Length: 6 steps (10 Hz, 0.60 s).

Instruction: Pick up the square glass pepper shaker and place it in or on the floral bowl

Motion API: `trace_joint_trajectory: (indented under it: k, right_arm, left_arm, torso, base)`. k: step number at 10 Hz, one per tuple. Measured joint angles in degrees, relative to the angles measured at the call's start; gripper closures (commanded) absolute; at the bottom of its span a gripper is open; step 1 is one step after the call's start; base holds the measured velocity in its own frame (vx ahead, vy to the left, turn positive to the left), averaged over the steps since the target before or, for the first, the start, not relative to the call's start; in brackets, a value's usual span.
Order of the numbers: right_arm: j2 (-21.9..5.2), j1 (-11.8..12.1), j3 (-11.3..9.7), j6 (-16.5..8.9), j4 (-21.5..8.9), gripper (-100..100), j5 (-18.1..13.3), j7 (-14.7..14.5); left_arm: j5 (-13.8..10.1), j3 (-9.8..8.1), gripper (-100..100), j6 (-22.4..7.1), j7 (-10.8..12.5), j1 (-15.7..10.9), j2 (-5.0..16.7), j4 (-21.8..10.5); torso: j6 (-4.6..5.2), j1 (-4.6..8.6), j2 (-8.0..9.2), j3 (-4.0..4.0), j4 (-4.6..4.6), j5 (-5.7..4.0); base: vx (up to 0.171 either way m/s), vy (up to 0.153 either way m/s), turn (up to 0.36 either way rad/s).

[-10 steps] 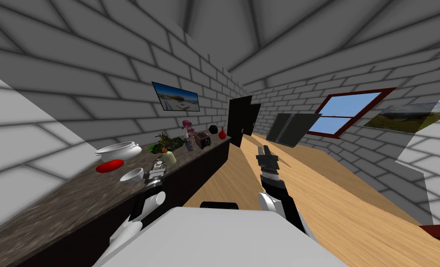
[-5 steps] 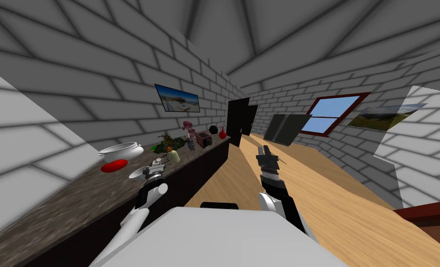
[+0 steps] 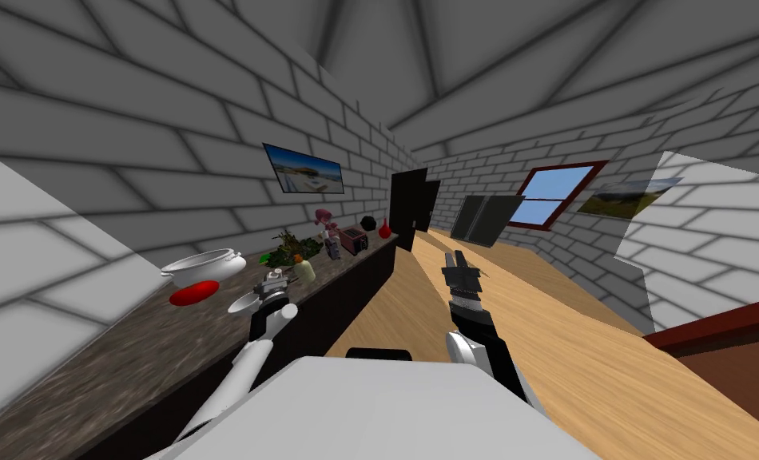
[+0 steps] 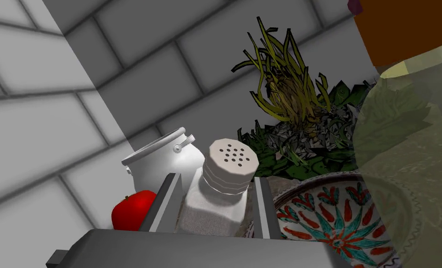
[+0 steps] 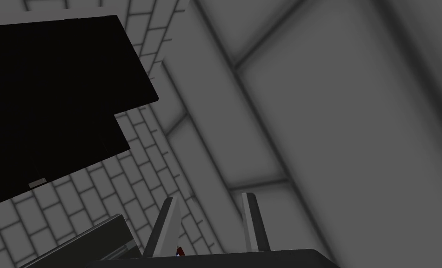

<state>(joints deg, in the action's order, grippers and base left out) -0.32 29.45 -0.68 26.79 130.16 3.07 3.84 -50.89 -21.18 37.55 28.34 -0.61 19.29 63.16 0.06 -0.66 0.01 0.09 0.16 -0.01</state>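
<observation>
You are standing alongside a long counter (image 3: 130, 343) with a dark, mottled stone top. Its front edge is running away from you on your left, and a wide stretch of pale wood floor (image 3: 466, 319) is lying open on your right.

Your left gripper (image 4: 216, 180) is reaching over the counter near that front edge, and it is clenching the pepper shaker (image 4: 217, 200). Both fingers (image 4: 168, 200) are pressing its flat sides. The shaker is a clear, square-sided body filled with pale grains, under a white ridged cap with small dark holes. It is hard to tell whether it is hanging clear of the countertop.

Just beside the gripper, the floral bowl (image 4: 336, 218) is sitting on the counter. It is shallow and round, painted inside with red and teal petals, and nothing is lying in it.

A white pot (image 4: 162, 160) with small side handles is standing beyond the gripper, with a glossy red object (image 4: 131, 211) next to it. A spiky green plant (image 4: 285, 111) is crowding the wall side. A translucent yellow-green jar (image 4: 411, 153) is looming close by the bowl.

Your right gripper (image 3: 454, 259) is hovering over the open floor, its fingers (image 5: 169, 218) standing apart and gripping nothing.
</observation>
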Motion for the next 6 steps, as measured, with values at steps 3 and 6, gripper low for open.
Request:
trace_joint_trajectory:
  k: [3, 6]
  right_arm:
    - [0.0, 0.0, 0.0, 0.0, 0.0, 0, 0.0, 0.0]
    - [0.0, 0.0, 0.0, 0.0, 0.0, 0, 0.0, 0.0]
  left_arm:
    - [-3.4, -1.43, 100, -1.6, -0.4, -3.5, -2.2, -0.5]
    - [-6.2, -1.77, 100, -2.9, 0.0, -5.9, -4.8, -0.7]
  torso:
    - [0.02, -0.26, -0.08, 0.0, 0.07, 0.13]
    - [0.09, 0.21, 0.02, 0.1, 0.16, 0.15]
  base:
    - [0.024, 0.202, -0.046]
    - [0.018, 0.05, -0.048]
